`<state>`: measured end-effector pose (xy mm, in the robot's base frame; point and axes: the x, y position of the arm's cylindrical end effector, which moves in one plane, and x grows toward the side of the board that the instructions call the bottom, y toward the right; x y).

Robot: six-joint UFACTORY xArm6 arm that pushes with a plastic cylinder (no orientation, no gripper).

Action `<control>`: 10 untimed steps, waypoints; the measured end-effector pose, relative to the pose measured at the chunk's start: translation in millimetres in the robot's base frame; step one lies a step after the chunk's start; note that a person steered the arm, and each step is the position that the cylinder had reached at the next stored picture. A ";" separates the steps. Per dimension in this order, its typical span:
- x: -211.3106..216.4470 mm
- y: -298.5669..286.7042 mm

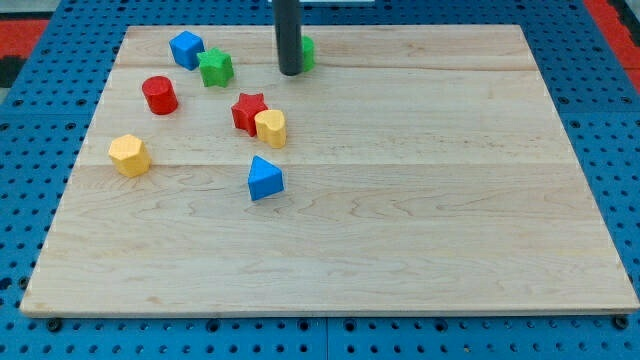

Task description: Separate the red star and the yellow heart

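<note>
Desk: pale wooden desk [420, 200] on a blue perforated base [20, 200].
My tip: rod comes down from the view's top; my tip [290, 73] sits near the top edge, just beside a green block [307, 52] largely hidden behind the rod.
Red star [248, 110]: touching the yellow heart [271, 128] on its lower right.
Tip to pair: above them in the view, apart.
Others: blue cube [186, 48], green star [215, 67], red cylinder [159, 95], yellow hexagon [130, 155], blue triangular block [264, 179].
</note>
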<state>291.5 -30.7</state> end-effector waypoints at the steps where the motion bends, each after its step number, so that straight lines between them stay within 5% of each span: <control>1: 36.2 3.7; 3: 64.9 2.4; 4: 112.2 42.3; 6: 157.4 7.9; 8: 150.0 -53.0; 10: 90.5 -77.7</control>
<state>382.1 -108.4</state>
